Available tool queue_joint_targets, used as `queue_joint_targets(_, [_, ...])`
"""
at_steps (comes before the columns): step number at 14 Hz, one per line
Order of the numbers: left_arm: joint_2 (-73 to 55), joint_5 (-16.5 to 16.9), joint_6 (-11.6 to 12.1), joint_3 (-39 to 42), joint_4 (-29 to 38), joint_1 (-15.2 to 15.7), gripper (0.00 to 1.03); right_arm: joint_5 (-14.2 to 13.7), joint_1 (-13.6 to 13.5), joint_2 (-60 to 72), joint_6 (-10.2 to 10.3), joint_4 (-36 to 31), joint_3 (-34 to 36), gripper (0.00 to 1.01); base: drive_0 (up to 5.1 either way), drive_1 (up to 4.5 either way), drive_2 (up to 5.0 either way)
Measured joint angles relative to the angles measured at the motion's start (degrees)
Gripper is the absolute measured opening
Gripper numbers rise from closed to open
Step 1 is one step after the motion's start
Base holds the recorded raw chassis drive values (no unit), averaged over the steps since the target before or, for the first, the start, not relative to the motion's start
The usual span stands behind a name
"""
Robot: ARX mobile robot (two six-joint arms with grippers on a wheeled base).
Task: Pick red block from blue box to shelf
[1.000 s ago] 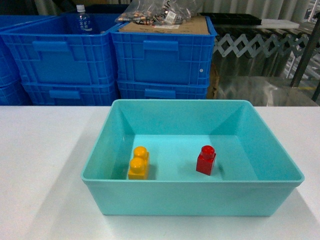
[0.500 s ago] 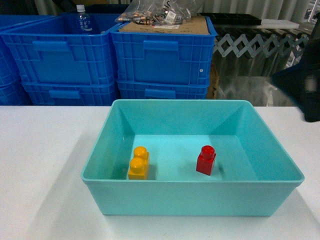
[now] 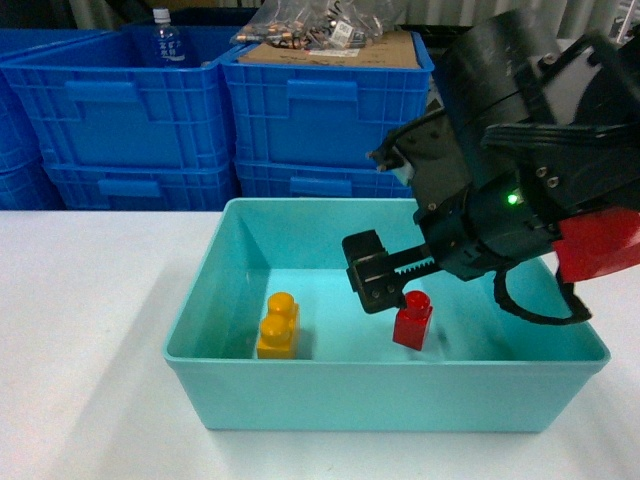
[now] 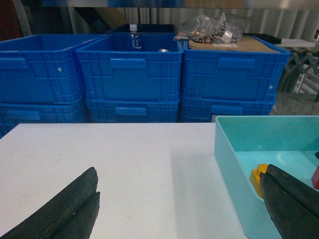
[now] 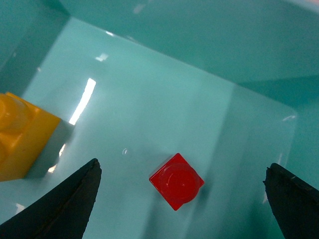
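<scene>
While the right gripper (image 3: 385, 290) hangs over the blue box (image 3: 560, 300), its two dark fingers (image 5: 65, 204) stand wide apart and hold nothing. Seen from the right wrist camera, the red block (image 5: 176, 181) lies on the box floor between those fingertips, touching neither. From the head camera the red block (image 3: 412, 321) stands upright, stud upward, on the box floor toward the front wall, right of centre, directly beneath the gripper's toothed rail. An orange-yellow two-stud brick (image 3: 277, 327) rests on the same floor, well apart from the red block and nearer the box's left wall. The box sits on a white table (image 3: 90, 330). Behind the box, stacked royal-blue crates (image 3: 320, 120) rise, one topped with cardboard and a clear bag of small parts (image 3: 315, 22). The left gripper (image 4: 179, 209) is held back in front of the box, off to its left, its fingers spread wide with nothing between them.
</scene>
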State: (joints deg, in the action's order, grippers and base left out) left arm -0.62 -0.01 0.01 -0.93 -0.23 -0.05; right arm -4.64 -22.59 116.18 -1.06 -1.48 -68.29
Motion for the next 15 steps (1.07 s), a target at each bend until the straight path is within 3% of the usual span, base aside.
queue_joint_targets(5, [0.00, 0.00, 0.00, 0.00, 0.00, 0.00, 0.98, -2.91, -0.35, 10.86, 1.64, 3.19, -8.02, 0.98, 0.0, 0.00, 0.0])
queue_joint_targets(6, [0.00, 0.00, 0.00, 0.00, 0.00, 0.00, 0.98, -3.13, -0.31, 12.48, 2.32, 4.90, -9.42, 0.92, 0.0, 0.00, 0.0])
queue_joint_targets(10, [0.00, 0.00, 0.00, 0.00, 0.00, 0.00, 0.98, -4.50, -0.57, 14.71, 4.61, 3.08, -10.03, 0.42, 0.0, 0.00, 0.0])
queue_joint_targets(11, [0.00, 0.00, 0.00, 0.00, 0.00, 0.00, 0.98, -4.61, -0.48, 11.96, 5.40, 0.63, -6.67, 0.39, 0.0, 0.00, 0.0])
queue_joint_targets(12, [0.00, 0.00, 0.02, 0.00, 0.00, 0.00, 0.98, -2.97, 1.77, -4.02, 8.72, -11.23, 7.69, 0.39, 0.0, 0.00, 0.0])
queue_joint_targets(13, [0.00, -0.02, 0.00, 0.00, 0.00, 0.00, 0.98, -3.23, 2.12, -12.24, 9.03, -15.72, 13.70, 0.39, 0.0, 0.00, 0.0])
queue_joint_targets(15, [0.00, 0.00, 0.00, 0.00, 0.00, 0.00, 0.98, -4.68, 2.47, -19.45, 8.96, -19.50, 18.80, 0.39, 0.0, 0.00, 0.0])
